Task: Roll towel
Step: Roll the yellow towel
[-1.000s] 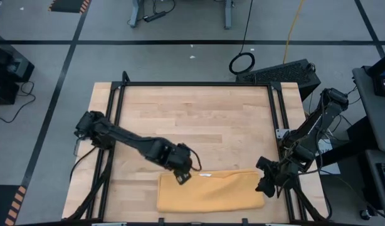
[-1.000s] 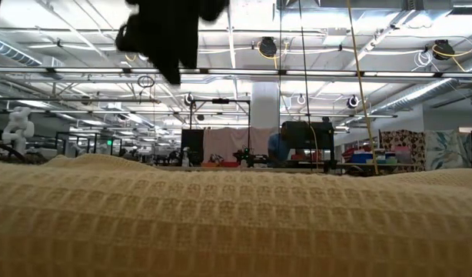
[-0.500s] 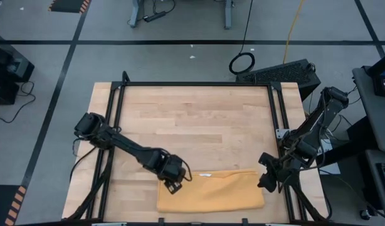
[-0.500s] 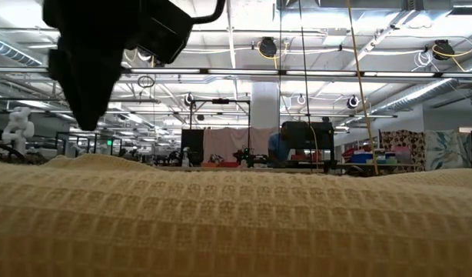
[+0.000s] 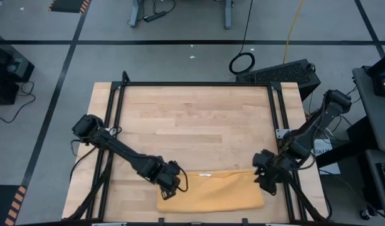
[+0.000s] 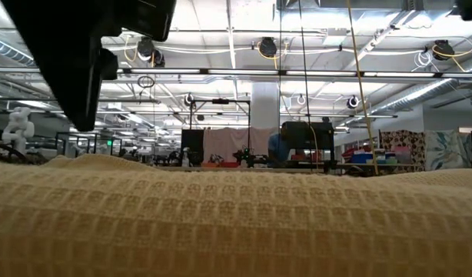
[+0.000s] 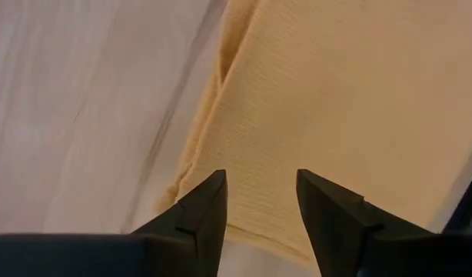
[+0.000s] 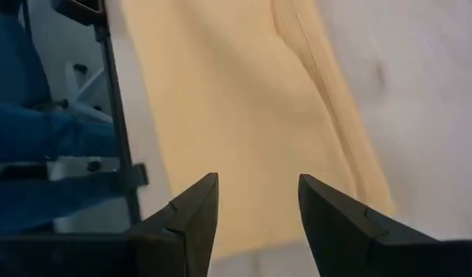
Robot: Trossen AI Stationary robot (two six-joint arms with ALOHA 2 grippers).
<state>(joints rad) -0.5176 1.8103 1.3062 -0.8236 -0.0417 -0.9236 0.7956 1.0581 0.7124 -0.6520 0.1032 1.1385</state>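
The mustard-yellow towel (image 5: 211, 191) lies folded in a long strip along the table's near edge, flat on the wood; it fills the foreground of the low view (image 6: 236, 215). My left gripper (image 5: 169, 188) hangs open just above the towel's left end (image 7: 336, 92), fingers pointing down and touching nothing (image 7: 260, 181). My right gripper (image 5: 263, 179) stands open above the towel's right end (image 8: 236, 100), slanting down, also clear of the cloth (image 8: 257, 185). In the low view the left gripper (image 6: 82, 61) shows dark at the upper left.
The wooden tabletop (image 5: 192, 119) is framed by black rails (image 5: 277, 125) on its left, right and far sides. A black case (image 5: 280, 72) sits off the far right corner. Beyond the table's near edge a blue-clad shape (image 8: 36, 131) shows.
My left gripper has moved from the towel's far edge toward the table's near left and has come down over the towel's left end. My right gripper has rolled about its own axis and shifted slightly toward the towel. The towel has stayed still.
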